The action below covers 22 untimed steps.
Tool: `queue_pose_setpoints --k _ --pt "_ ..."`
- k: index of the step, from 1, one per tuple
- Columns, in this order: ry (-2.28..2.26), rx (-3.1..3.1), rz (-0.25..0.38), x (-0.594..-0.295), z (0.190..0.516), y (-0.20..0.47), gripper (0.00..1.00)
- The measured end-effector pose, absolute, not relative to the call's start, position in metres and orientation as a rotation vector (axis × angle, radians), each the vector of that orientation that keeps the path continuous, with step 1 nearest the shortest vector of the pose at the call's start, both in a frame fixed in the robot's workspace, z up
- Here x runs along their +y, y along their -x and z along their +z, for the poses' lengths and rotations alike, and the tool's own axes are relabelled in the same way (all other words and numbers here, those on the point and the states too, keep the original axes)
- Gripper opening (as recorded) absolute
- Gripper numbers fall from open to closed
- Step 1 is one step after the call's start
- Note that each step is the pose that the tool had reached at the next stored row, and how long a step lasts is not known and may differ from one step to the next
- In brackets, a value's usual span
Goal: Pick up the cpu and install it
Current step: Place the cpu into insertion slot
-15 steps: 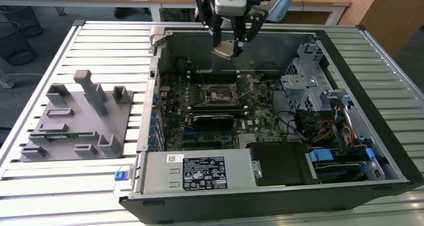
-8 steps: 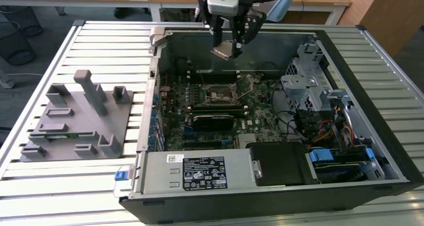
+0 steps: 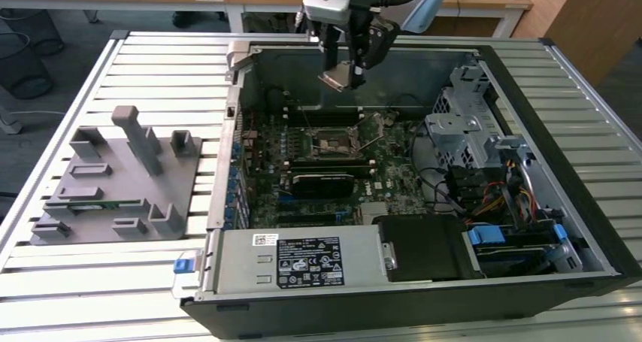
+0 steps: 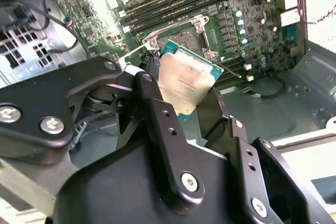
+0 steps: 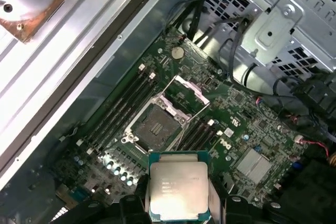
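Aluminium slats make up the table (image 3: 150, 64), and on it a black computer case (image 3: 401, 301) lies on its side with the side panel off. The green motherboard (image 3: 386, 173) covers the floor of the case and shows in both wrist views (image 4: 241, 3) (image 5: 247, 124). Beside the case, on the exterior view's left, sits a grey moulded fixture (image 3: 120, 184) with upright posts and slots; a thin green memory stick (image 3: 101, 204) lies in one slot. A silver power supply (image 3: 301, 259) with a label fills the near end of the case, and a bare metal drive cage (image 3: 467, 124) (image 5: 278, 30) stands along the side on the exterior view's right.

The arm reaches down from the far side, and its gripper (image 3: 346, 77) hangs over the far part of the case, close to the far wall. The black fingers (image 4: 152, 93) are clamped on two opposite edges of the cpu (image 3: 338, 80), which is held clear in the air, tilted, its silvery plate in plain sight in both wrist views (image 4: 186, 80) (image 5: 178, 190).

Below it on the board is the CPU socket (image 3: 333, 140) (image 5: 156, 128), metal frame swung up, the bare contact bed uncovered. The chip is above the board and not touching the socket.
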<state>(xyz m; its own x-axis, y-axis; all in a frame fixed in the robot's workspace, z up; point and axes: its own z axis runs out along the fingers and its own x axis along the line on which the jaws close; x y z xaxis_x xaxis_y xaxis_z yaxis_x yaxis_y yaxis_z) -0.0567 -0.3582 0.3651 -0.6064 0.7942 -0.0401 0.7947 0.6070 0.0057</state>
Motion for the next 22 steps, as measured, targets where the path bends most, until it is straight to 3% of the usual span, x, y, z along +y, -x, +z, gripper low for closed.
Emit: queue_pose_setpoints --k 22 --pt "-1.766 2.554 -0.028 -0.3558 0.3571 0.0567 0.53"
